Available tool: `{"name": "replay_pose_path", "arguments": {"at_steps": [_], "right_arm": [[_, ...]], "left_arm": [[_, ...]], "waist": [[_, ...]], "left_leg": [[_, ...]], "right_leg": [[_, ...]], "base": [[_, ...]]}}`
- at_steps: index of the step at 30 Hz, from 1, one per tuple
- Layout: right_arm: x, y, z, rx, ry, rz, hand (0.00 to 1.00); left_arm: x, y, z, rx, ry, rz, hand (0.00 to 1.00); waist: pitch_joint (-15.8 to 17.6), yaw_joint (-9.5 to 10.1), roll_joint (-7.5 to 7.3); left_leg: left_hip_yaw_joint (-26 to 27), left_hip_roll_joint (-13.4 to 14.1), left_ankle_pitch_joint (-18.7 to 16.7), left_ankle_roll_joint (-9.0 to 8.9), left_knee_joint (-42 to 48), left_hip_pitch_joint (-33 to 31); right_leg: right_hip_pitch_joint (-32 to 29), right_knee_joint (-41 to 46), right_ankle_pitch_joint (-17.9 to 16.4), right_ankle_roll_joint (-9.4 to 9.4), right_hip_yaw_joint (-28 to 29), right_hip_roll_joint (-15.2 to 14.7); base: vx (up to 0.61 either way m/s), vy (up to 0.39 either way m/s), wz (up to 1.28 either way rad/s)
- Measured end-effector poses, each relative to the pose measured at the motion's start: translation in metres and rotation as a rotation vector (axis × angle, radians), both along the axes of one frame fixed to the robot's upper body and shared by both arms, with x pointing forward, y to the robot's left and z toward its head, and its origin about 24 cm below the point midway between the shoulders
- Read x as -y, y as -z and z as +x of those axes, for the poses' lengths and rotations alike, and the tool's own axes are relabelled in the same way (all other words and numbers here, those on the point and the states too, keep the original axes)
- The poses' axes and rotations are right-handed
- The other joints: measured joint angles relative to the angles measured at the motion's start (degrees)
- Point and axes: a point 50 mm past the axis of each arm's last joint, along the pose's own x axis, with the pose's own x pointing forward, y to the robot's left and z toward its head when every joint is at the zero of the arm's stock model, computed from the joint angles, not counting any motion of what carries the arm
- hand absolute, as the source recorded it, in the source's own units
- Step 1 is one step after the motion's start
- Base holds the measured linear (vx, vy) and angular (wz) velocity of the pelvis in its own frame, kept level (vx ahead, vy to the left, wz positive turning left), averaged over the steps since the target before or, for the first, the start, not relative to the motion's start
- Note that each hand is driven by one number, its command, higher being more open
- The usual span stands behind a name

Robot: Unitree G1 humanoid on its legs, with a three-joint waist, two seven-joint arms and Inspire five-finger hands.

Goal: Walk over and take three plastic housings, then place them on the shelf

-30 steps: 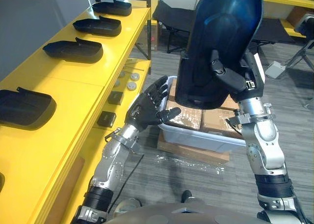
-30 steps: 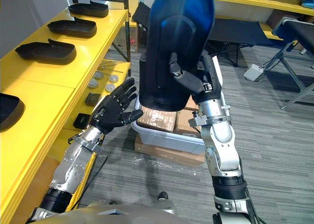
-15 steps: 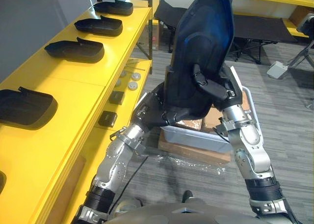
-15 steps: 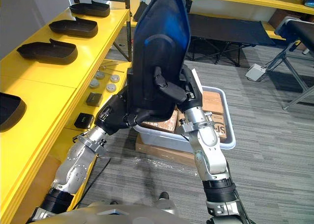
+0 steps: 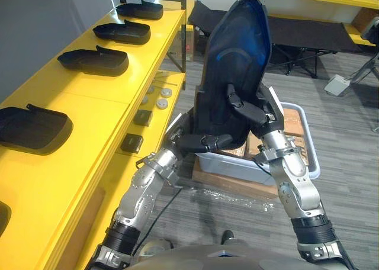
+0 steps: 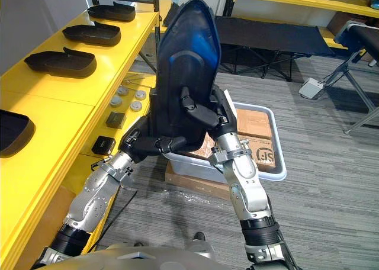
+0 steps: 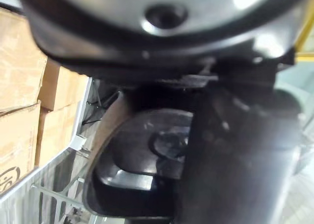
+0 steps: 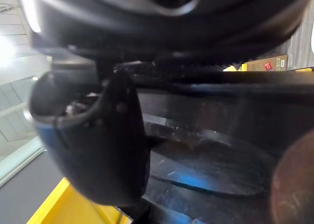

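A large dark plastic housing stands upright in the air before me, over the floor beside the yellow shelf. My right hand is shut on it, thumb across its front and fingers behind. My left hand is open around its lower edge from the shelf side. The housing's hollow inside shows past the left hand and close against the right hand. Several more dark housings lie in a row on the shelf top, the nearest, then another, and two farther back.
A pale bin of cardboard boxes sits on flat cardboard on the floor under the held housing. Small round discs and black blocks lie on the lower shelf level. A black folding cot stands behind.
The housing has come down and left toward the shelf with my right hand. My left hand, still open, has come around its lower edge.
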Motion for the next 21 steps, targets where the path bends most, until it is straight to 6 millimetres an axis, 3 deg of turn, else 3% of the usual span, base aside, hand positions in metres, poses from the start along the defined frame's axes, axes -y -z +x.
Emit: {"name": "replay_pose_path", "arguments": {"at_steps": [21], "right_arm": [[-0.014, 0.007, 0.000, -0.036, 0.012, 0.010, 0.00]], "left_arm": [[-0.001, 0.004, 0.003, -0.029, -0.116, 0.087, 0.00]], "waist": [[0.0, 0.05, -0.04]], "left_leg": [[0.8, 0.1, 0.0, 0.01, -0.1, -0.1]], "right_leg": [[-0.7, 0.0, 0.2, 0.29, 1.0, 0.0]], "base": [[0.00, 0.000, -0.02]]}}
